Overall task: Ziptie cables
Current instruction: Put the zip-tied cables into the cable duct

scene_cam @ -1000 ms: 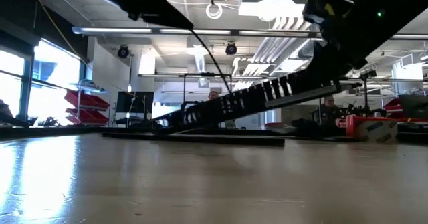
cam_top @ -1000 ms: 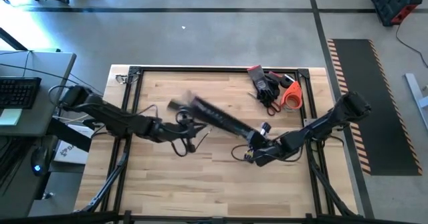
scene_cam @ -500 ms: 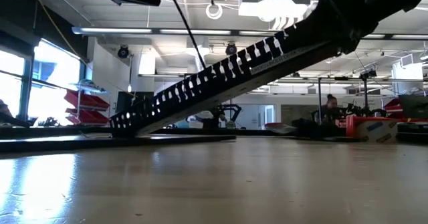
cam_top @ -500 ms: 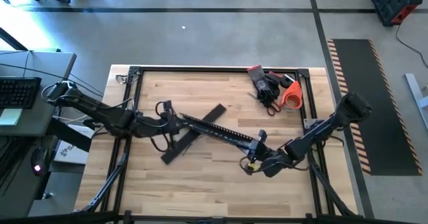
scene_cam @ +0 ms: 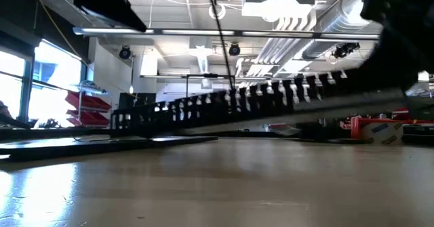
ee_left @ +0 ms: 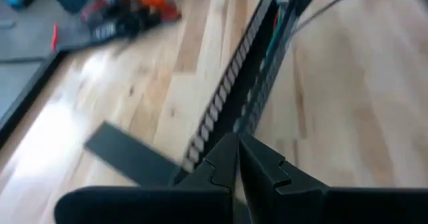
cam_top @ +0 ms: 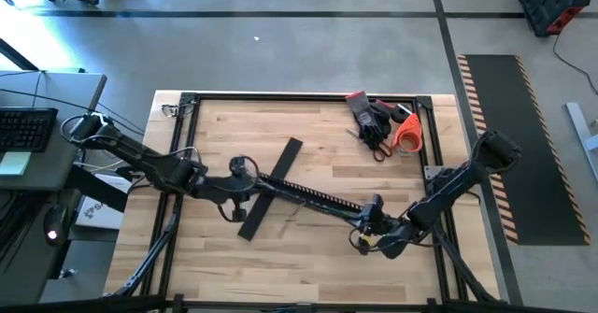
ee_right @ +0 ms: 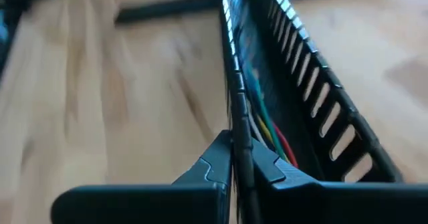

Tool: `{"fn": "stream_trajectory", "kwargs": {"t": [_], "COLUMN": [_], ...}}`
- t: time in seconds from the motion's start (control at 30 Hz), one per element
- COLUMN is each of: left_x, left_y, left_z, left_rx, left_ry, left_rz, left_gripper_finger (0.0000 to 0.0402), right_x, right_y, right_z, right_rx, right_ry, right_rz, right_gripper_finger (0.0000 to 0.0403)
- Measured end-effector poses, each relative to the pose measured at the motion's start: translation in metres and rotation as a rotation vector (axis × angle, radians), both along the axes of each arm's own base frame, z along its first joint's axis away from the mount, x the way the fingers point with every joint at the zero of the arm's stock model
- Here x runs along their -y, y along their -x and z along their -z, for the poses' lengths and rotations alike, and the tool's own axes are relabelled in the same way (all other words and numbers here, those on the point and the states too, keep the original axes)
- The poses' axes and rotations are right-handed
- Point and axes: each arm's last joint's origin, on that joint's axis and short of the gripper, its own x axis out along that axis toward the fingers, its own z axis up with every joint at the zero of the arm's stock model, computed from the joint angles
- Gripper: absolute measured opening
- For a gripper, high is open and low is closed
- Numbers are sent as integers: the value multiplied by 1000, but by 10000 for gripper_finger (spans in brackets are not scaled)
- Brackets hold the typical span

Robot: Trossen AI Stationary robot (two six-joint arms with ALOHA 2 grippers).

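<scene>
Slotted rail (cam_top: 313, 196) with cables (ee_right: 267, 127) inside: being gripped at one end by right gripper (cam_top: 372, 221), jaws clamping its wall, above surface (cam_top: 308, 257).

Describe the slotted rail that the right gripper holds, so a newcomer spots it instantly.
On the wooden table, look mid-table for the long black slotted rail, spanning from below the left gripper to the right gripper. Unlike the flat black strip it crosses, it has comb-like walls.
</scene>
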Motion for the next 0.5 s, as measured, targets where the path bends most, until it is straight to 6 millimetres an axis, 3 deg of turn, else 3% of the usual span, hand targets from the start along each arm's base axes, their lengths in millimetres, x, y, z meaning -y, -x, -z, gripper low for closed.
{"fn": "stream_trajectory", "kwargs": {"t": [0.13, 0.33, 0.5], "left_x": [3, 11, 21], "left_y": [-8, -30, -51], "left_z": [15, 41, 71], "left_rx": [-61, -98, -122], "left_ry": [-20, -36, 4], "left_rz": [-21, -36, -24], "left_gripper_finger": [0, 0, 9], "right_x": [5, 9, 10], "right_y": [14, 23, 33], "right_z": [18, 29, 33], "right_rx": [-98, -226, -286], "right_ry": [-31, -68, -92], "right_rz": [-60, -129, -52], "right_gripper_finger": [0, 0, 0]}}
